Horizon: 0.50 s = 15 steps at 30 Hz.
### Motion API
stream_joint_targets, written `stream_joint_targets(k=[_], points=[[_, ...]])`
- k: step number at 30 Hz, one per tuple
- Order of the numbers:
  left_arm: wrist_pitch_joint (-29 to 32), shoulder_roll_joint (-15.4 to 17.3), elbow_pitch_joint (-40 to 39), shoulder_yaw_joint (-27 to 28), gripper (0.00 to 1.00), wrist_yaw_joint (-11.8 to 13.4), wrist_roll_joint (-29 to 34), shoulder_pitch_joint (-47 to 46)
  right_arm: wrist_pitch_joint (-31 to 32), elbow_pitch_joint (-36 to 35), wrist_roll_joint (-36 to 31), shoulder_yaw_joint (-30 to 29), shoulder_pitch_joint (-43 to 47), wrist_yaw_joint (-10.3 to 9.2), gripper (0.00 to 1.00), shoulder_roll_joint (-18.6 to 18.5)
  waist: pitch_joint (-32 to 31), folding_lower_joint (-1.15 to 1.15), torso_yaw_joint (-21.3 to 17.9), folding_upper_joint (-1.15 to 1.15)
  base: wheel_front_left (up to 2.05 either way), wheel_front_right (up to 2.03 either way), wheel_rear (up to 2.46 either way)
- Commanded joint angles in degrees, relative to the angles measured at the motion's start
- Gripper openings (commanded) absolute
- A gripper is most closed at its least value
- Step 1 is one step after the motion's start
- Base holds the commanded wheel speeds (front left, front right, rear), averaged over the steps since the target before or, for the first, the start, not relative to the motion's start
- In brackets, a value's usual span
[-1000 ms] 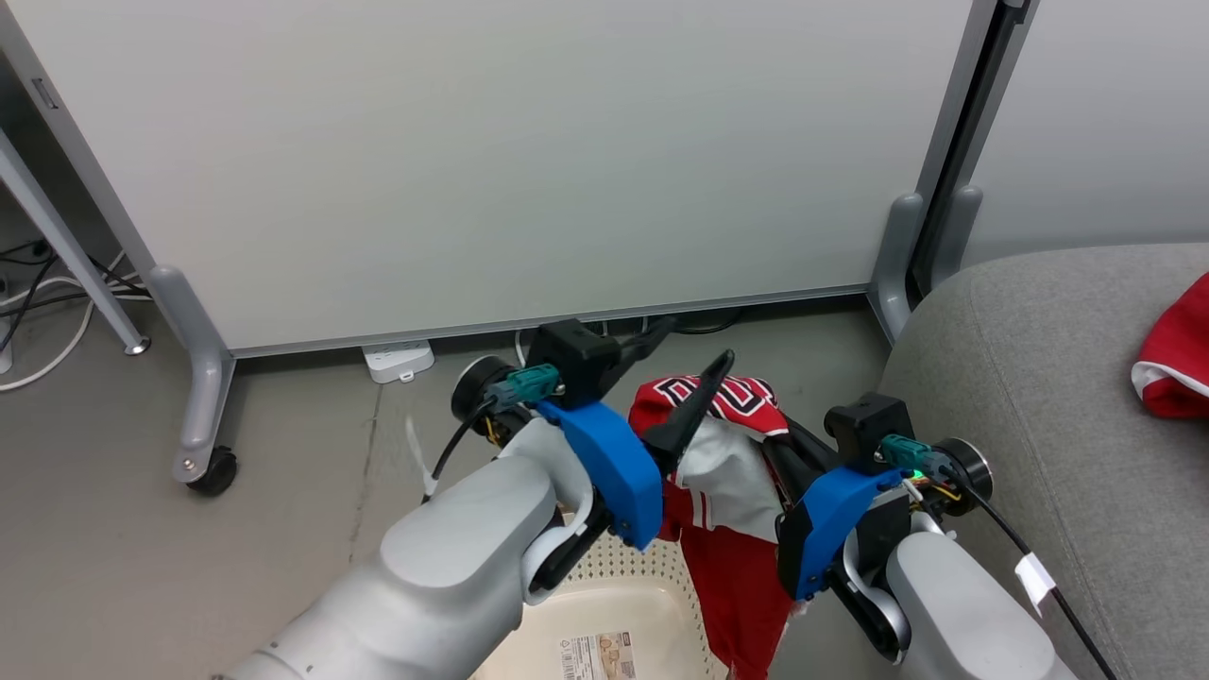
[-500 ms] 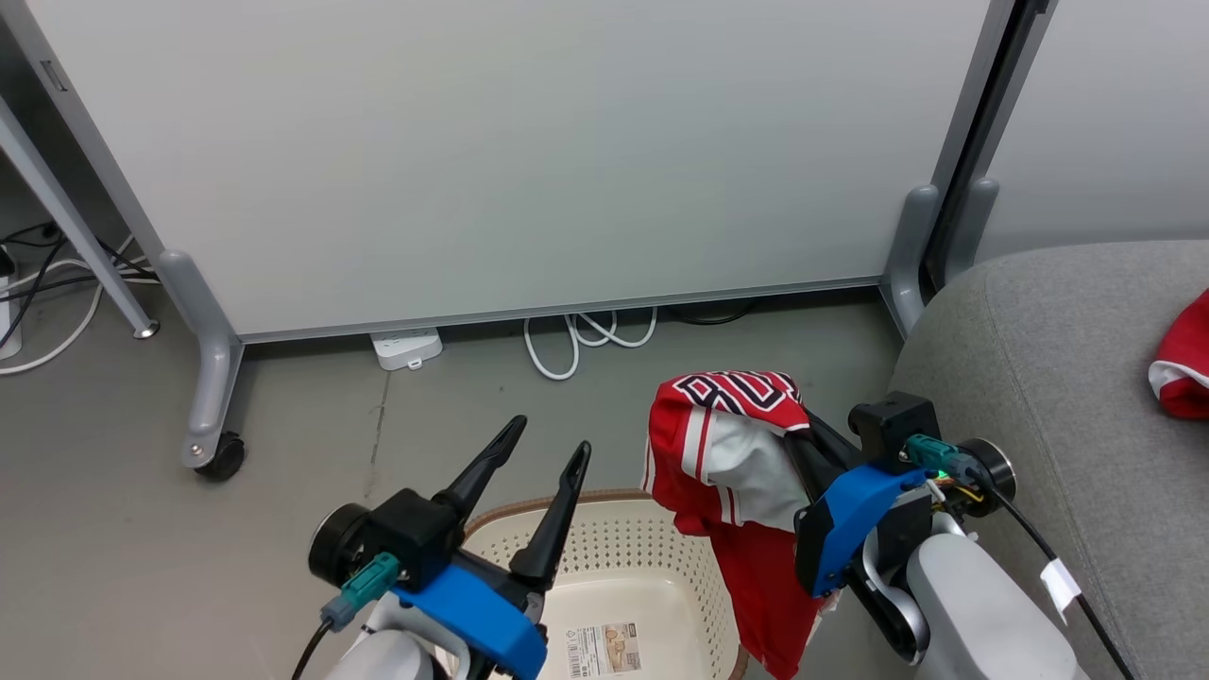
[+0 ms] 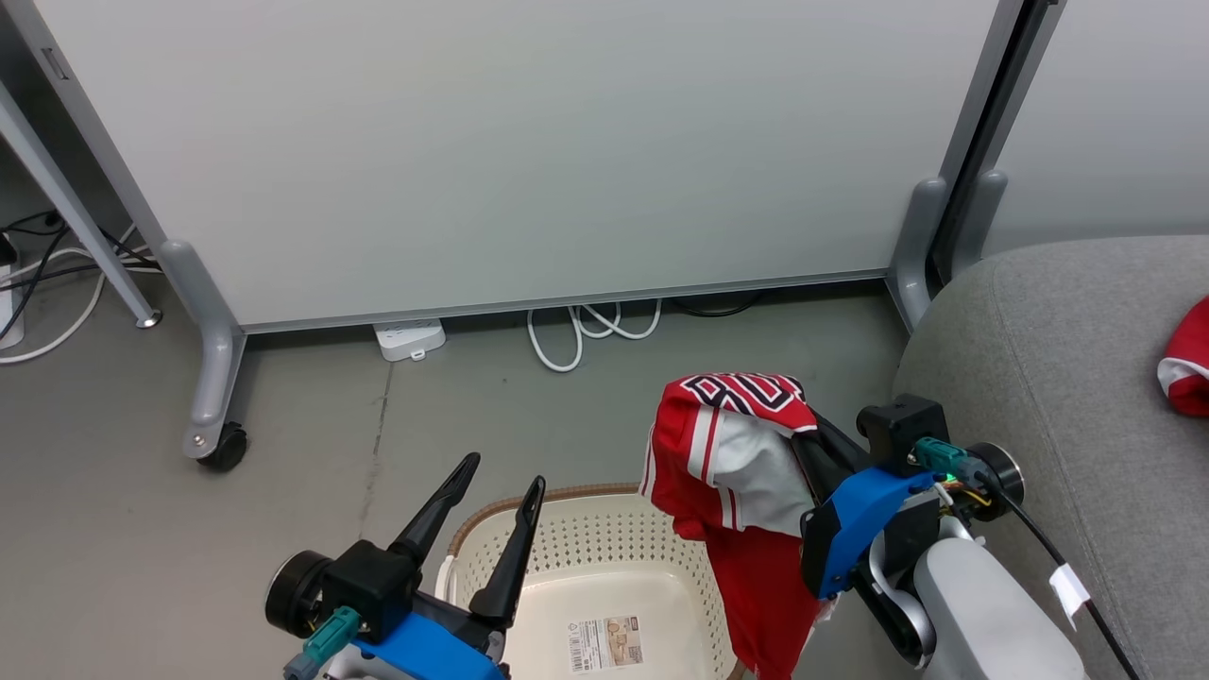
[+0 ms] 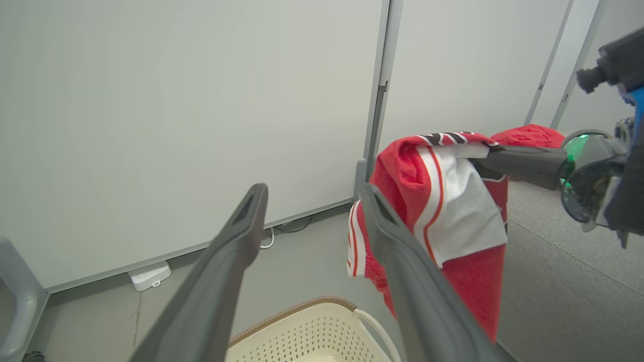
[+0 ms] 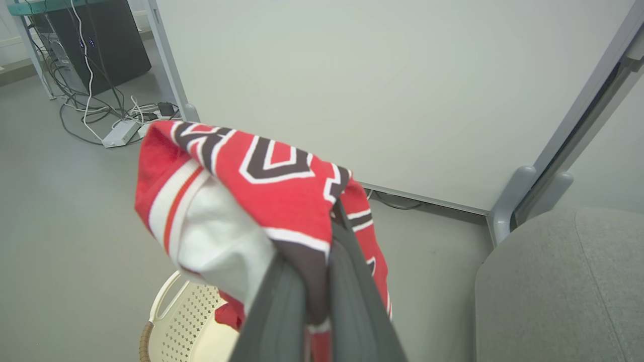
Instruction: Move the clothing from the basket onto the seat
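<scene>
A red-and-white striped jersey (image 3: pixel 727 453) with dark lettering hangs over the right side of the cream basket (image 3: pixel 604 552), its hem trailing past the rim. My right gripper (image 5: pixel 333 216) is shut on the jersey (image 5: pixel 282 191), fingertips buried in the cloth. Off to the left, my left gripper (image 3: pixel 503 470) stands open and holds nothing, over the basket's near-left rim; in the left wrist view it (image 4: pixel 313 191) is clear of the jersey (image 4: pixel 443 201). The grey seat (image 3: pixel 1058 359) lies to the right. On it rests a plain red garment (image 3: pixel 1190 359) with white edging.
A paper label (image 3: pixel 604 642) lies on the basket floor. A white partition panel (image 3: pixel 510 151) on castor feet (image 3: pixel 225 446) stands behind. A power strip (image 3: pixel 409 338) and a looped white cable (image 3: pixel 586 335) lie at its base, with more cables at far left.
My left arm drew back and down to the lower left, away from the jersey, still open. The right gripper kept its hold on the jersey. The camera shifted slightly.
</scene>
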Motion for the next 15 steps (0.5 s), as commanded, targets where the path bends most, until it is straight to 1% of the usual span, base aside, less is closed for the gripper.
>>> stream_joint_targets(k=[1, 11, 15], points=[[-0.16, -0.12, 0.30, 0.76, 1.00, -0.54, 0.63, 0.88, 0.03, -0.40, -0.25, -0.09, 0.27, -0.02, 0.00, 0.14, 0.02, 0.00, -0.05, 0.00, 0.00, 0.00, 0.00], [-0.16, -2.36, 1.55, 3.68, 1.00, -2.90, 3.55, 1.91, 0.22, -0.33, 0.00, -0.30, 0.58, -0.02, 0.00, 0.23, -0.20, 0.00, -0.57, 0.00, 0.00, 0.00, 0.00], [-0.16, -2.88, 1.83, 4.92, 1.00, -3.37, 4.19, 2.12, 0.20, -0.33, 0.15, -0.25, 0.31, -0.02, 0.00, 0.33, -0.11, 0.00, -1.71, 0.00, 0.00, 0.00, 0.00]])
